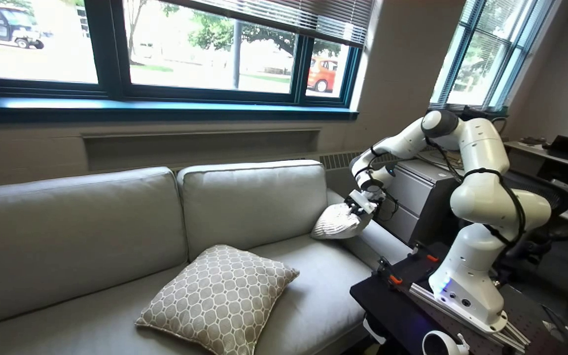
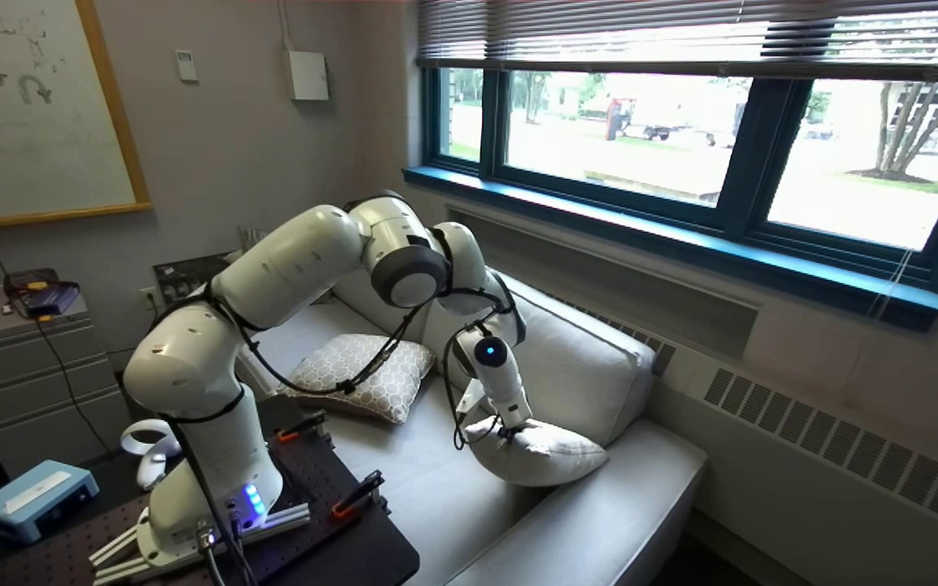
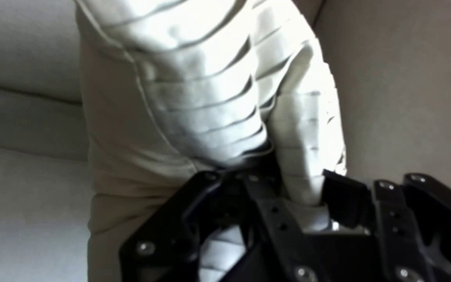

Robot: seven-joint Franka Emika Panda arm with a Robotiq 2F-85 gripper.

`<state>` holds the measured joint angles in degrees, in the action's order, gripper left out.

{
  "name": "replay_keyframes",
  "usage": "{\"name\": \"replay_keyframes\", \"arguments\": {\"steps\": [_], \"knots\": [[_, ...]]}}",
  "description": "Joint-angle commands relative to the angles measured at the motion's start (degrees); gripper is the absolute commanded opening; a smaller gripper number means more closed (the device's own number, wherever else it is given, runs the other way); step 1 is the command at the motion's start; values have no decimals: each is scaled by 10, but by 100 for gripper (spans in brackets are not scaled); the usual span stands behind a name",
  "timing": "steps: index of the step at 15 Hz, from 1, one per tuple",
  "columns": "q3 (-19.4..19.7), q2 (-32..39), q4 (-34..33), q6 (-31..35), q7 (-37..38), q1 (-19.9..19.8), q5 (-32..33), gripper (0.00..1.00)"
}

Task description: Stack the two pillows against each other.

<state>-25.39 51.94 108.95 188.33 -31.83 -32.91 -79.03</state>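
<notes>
The large square beige pillow with a white lattice pattern (image 1: 220, 296) lies tilted on the couch seat; it also shows in an exterior view (image 2: 367, 374), partly behind the arm. The smaller cream-white pillow (image 1: 336, 222) is at the couch corner by the armrest, apart from the lattice pillow; it also shows in an exterior view (image 2: 546, 456). My gripper (image 1: 360, 207) reaches down onto this cream pillow. In the wrist view the black fingers (image 3: 300, 188) stand either side of a bunched fold of the cream pillow (image 3: 206, 90) and pinch it. The fingertips are partly hidden by cloth.
The couch back cushions (image 1: 259, 202) stand behind the pillows. The couch armrest (image 2: 615, 496) is beside the cream pillow. The black robot table (image 1: 392, 301) with clamps stands close to the couch front. A window sill (image 1: 165, 111) runs above the couch.
</notes>
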Motion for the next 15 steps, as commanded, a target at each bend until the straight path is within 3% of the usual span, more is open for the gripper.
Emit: {"name": "replay_keyframes", "arguments": {"steps": [1,7,8,10,15], "knots": [[81,46,-18,-52,67,71,35,7],[200,70,-5,-173,199,138,108,4],[209,66,-2,-191,209,137,115,29],[223,55,1,-220,220,134,126,32],[238,22,20,-255,205,119,119,69]]}}
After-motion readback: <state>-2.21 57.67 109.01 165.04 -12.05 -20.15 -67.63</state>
